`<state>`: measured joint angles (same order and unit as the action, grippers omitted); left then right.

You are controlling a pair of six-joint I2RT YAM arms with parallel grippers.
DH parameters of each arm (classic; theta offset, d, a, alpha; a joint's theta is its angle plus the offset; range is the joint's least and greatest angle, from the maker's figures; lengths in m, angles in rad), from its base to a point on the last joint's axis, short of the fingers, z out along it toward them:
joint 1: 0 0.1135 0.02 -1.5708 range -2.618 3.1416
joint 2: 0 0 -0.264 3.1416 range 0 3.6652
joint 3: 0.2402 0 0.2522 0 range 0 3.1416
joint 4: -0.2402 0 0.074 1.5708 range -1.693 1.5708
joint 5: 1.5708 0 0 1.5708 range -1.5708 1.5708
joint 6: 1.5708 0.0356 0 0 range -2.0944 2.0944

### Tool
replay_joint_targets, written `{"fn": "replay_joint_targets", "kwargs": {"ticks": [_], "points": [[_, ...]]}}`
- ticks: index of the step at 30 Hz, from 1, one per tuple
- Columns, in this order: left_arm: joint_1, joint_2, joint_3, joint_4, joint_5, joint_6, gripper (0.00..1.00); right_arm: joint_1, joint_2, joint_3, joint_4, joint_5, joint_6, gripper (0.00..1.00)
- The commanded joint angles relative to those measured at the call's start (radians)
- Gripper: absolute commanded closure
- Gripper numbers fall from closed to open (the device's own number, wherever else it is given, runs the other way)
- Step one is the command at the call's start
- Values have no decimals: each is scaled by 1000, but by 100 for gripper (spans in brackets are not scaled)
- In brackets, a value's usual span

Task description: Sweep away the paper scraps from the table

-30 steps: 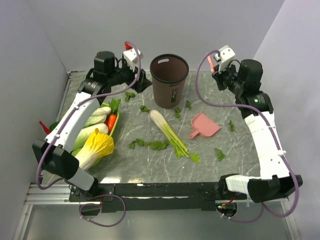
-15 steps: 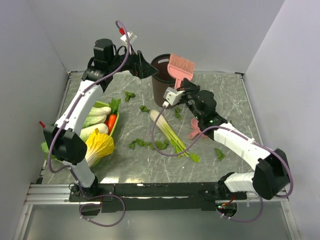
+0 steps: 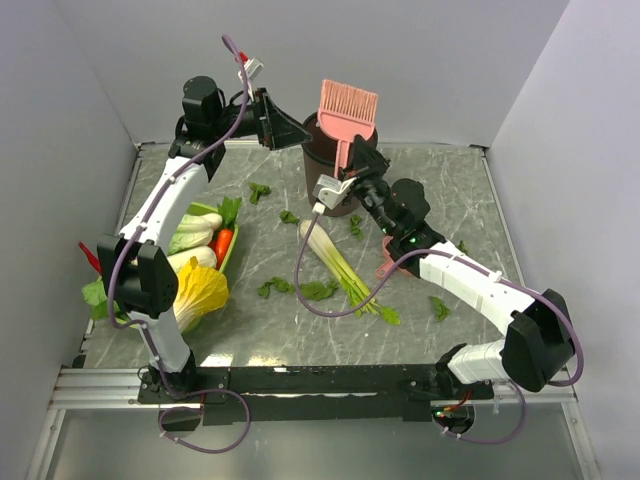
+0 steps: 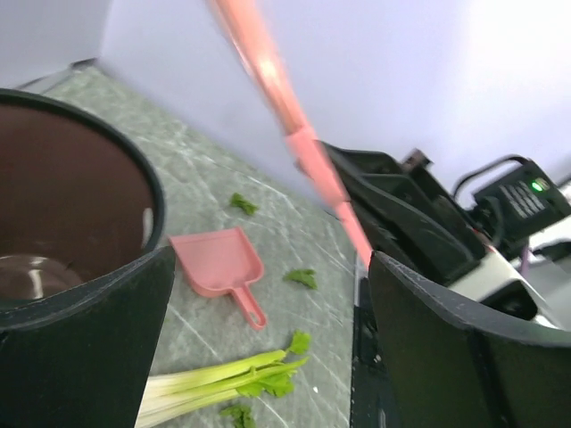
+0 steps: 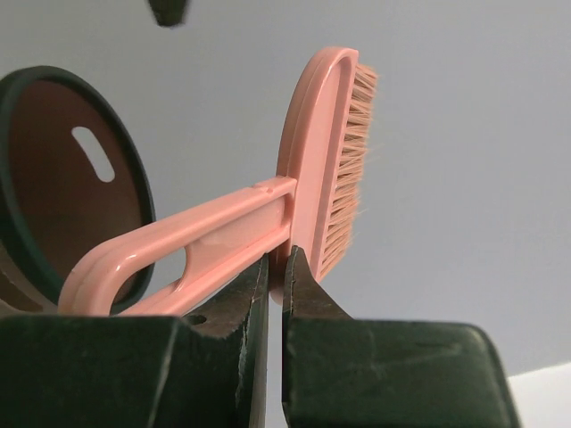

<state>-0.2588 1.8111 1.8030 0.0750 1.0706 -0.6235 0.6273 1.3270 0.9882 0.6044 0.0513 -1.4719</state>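
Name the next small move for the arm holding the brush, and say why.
Probably move the brush to the open left gripper to hand it over. The right gripper grips it up in the air by the bin, and the scraps lie unswept.

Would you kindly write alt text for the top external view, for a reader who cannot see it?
The right hand holds a pink brush upright by a brown bin, the open left hand nearby. Green paper scraps dot the marble table.

Stalk (lying mid-table) and bin stand between the paper scraps.
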Motion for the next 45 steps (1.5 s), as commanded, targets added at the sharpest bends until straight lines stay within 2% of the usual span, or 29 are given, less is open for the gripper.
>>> {"fn": "replay_joint_targets", "kwargs": {"ticks": [1,10,16,19,20,22,25,26,27,28,30,33,35,36,37,38,39,40,41,42,43,45], "points": [[0,-4,-21,206,124,-110,7,14,18,72,-6,-13,-21,100],[-2,59,48,223,100,-166,11,18,41,81,-72,-76,-65,100],[0,67,50,212,81,-157,24,18,43,75,-89,-103,-96,100],[0,71,48,215,84,-153,41,20,46,81,-101,-114,-97,100],[0,71,52,218,86,-156,51,22,47,82,-106,-117,-99,100],[0,73,47,230,97,-165,58,22,47,83,-115,-123,-103,100],[-2,73,44,249,103,-174,77,22,46,84,-138,-130,-103,100],[0,73,44,246,101,-173,88,23,46,87,-167,-131,-103,99],[0,71,45,241,101,-168,93,22,41,89,-199,-130,-102,72],[0,70,45,235,97,-159,95,22,35,93,-240,-134,-102,51],[3,68,59,186,86,-136,99,-12,8,113,-438,-169,-64,17],[13,63,104,50,65,-13,99,-70,-55,118,-676,-246,16,9],[26,56,136,-30,43,100,99,-138,-84,170,-829,-359,89,8],[30,54,147,-135,35,146,99,-159,-103,196,-933,-388,138,8],[33,48,160,-196,22,260,99,-187,-103,236,-981,-440,197,8],[35,47,188,-254,-6,327,99,-204,-86,347,-1033,-473,323,7],[35,39,197,-376,-23,455,99,-224,-69,419,-1171,-511,391,6],[33,34,202,-421,-35,512,99,-279,-45,502,-1249,-657,444,5],[33,28,200,-472,-49,566,99,-302,9,664,-1335,-718,531,4],[33,16,200,-513,-81,685,99,-316,36,731,-1417,-769,580,3],[30,11,200,-600,-93,738,99,-342,63,829,-1446,-804,625,3],[23,-5,200,-682,-142,891,99,-348,115,883,-1474,-863,718,3]]}}
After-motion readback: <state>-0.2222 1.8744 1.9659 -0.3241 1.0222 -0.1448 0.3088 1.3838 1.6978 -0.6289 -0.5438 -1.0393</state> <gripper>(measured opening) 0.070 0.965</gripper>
